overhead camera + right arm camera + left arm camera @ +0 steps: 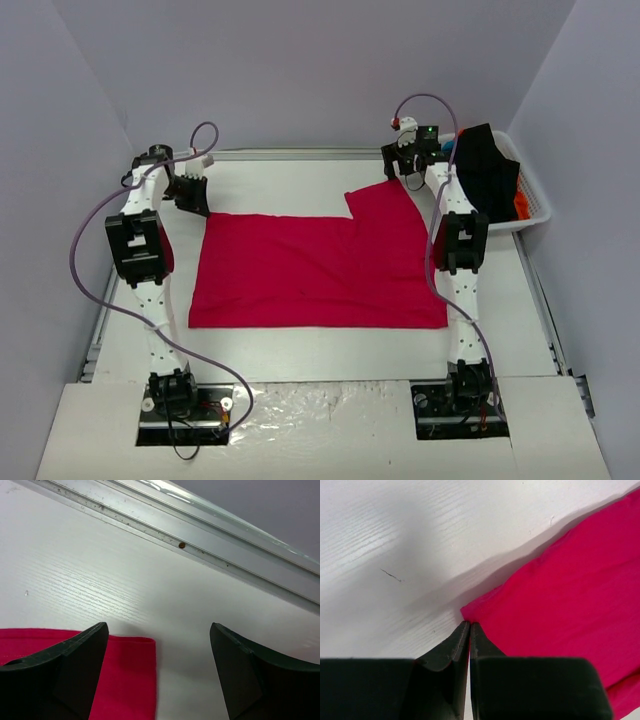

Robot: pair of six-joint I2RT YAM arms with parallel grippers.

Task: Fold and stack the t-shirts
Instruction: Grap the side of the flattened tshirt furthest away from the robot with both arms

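A crimson-red t-shirt [310, 270] lies flat on the white table, with a squared flap standing out at its far right. My left gripper [192, 195] is at the shirt's far left corner. In the left wrist view the gripper [470, 625] is shut, its tips touching the corner of the red cloth [570, 595], and no cloth shows between them. My right gripper [405, 168] is at the far right corner. In the right wrist view it [159, 626] is open, with one finger over the red cloth [125, 675] and the other over bare table.
A white slatted basket [535, 200] stands at the far right of the table, holding a black shirt [488, 170] and an orange one [520, 205]. A metal rail [200, 545] runs along the table's far edge. Grey walls close in three sides.
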